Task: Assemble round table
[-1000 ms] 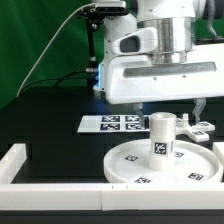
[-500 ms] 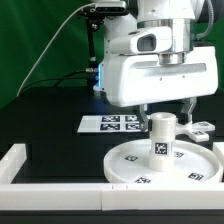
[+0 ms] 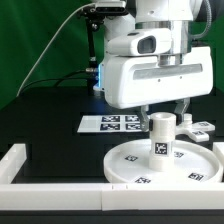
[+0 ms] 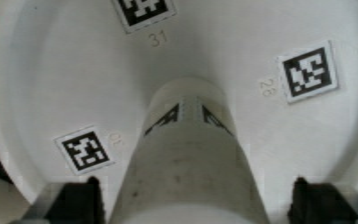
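Observation:
The round table's large rimmed disc [image 3: 130, 165] lies flat on the black table, tags facing up. The short cylindrical leg [image 3: 161, 137] stands upright on the disc's centre. My gripper [image 3: 165, 111] hangs right over the leg's top, one finger on each side. In the wrist view the leg [image 4: 190, 150] rises between the two dark fingertips [image 4: 76, 200], and a gap shows on each side, so my gripper [image 4: 197, 205] is open around the leg without touching it. The disc [image 4: 60, 70] fills the background there. The small cross-shaped foot [image 3: 198, 127] lies behind the disc at the exterior view's right.
The marker board [image 3: 112, 123] lies flat behind the disc. White border rails run along the exterior view's left [image 3: 14, 160] and the front edge [image 3: 60, 196]. A green backdrop and a black cable stand behind the table.
The fingers have come inward toward the leg's top, the right-hand one most visibly. The hand has shifted only slightly. Leg, disc and foot have not moved.

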Controlling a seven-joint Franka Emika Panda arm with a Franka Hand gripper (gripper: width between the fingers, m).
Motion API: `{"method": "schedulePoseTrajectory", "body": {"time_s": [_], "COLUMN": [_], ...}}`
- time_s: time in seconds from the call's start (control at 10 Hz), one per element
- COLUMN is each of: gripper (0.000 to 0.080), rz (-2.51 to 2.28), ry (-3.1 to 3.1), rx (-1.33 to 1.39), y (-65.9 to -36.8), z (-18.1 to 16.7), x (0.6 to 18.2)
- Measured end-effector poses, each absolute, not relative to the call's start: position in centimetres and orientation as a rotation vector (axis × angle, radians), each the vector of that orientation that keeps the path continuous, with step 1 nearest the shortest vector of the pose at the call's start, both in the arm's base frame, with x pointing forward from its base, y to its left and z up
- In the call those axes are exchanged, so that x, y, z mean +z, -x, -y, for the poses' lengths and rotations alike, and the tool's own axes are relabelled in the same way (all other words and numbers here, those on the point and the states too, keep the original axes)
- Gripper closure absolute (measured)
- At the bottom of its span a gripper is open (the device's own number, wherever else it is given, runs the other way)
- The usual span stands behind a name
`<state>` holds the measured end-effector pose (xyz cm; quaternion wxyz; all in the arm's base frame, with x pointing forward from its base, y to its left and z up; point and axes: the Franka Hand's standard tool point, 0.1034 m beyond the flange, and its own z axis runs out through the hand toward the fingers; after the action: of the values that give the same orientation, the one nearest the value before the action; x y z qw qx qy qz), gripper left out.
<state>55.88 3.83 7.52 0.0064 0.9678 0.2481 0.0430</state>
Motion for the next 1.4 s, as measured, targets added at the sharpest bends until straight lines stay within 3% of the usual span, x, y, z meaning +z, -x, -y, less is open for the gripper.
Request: {"method": "schedulePoseTrajectory", "body": {"time_s": [0.3, 0.6, 1.2, 1.4], "gripper": [0.0396, 0.0396, 0.0395, 0.0392], "rz": [-0.440, 0.189, 1.556, 1.635], "ry": [-3.105, -3.140, -2.827, -2.786], "rx": [0.137, 0.244, 0.200, 0.199], "y": [-55.85, -55.99, -55.82, -55.82], "z": [-3.91, -4.07, -4.40, -4.33], "x": [7.49, 7.44, 7.40, 7.45]}}
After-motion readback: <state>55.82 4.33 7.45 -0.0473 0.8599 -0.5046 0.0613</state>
